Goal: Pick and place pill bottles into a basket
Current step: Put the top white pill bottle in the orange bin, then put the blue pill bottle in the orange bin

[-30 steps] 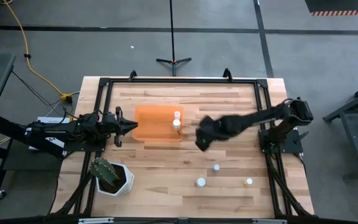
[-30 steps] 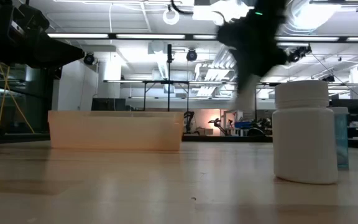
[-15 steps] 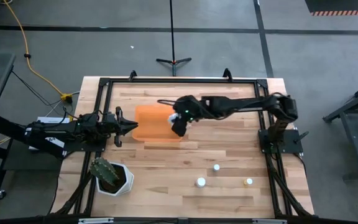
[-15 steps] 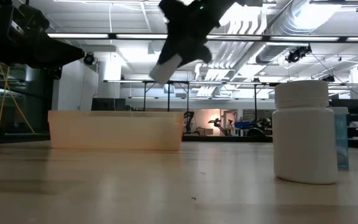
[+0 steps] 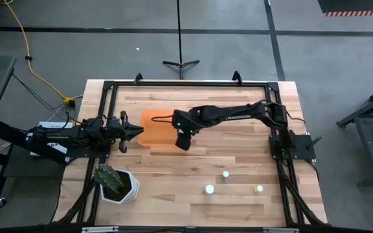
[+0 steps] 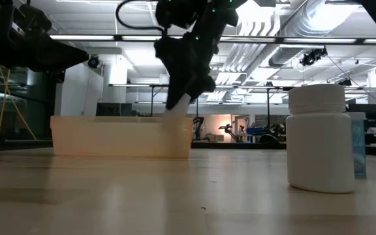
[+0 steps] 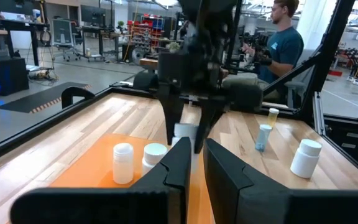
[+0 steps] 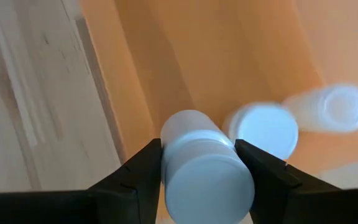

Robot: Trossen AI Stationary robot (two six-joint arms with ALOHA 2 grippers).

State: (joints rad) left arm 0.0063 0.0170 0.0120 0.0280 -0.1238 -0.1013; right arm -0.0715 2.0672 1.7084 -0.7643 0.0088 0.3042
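The orange basket [image 5: 153,127] lies left of the table's middle, with two white pill bottles [image 7: 123,163] [image 7: 155,155] standing on its floor. My right gripper [image 5: 182,140] hovers over the basket's right part, shut on a third white pill bottle [image 6: 177,104]. Three more pill bottles stand on the wood toward the near right: a white one, a blue one with a white lid and a yellowish one [image 5: 259,189]. My left gripper [image 5: 135,131] waits level at the basket's left edge, with a narrow gap between its fingers and nothing in it. My right gripper pinches the bottle's round side wall [image 8: 194,140] between its two fingers [image 8: 140,177], one on each side. The fingers slant down from the table's right. The bottle hangs tilted below them, lifted clear, its lower end [image 6: 175,109] about level with the basket's rim.
A white angular pot with a green cactus [image 5: 113,181] stands at the near left. A black frame [image 5: 173,84] runs around the table's edges. Beyond the table a person [image 7: 284,37] sits at a bench. Bare wood lies right of the basket.
My right gripper has carried the bottle from the table's middle toward the left edge, over the basket. It has rolled about its own axis and sunk, bringing the bottle down from well above the basket to about rim height. The bottle has stayed in the hold.
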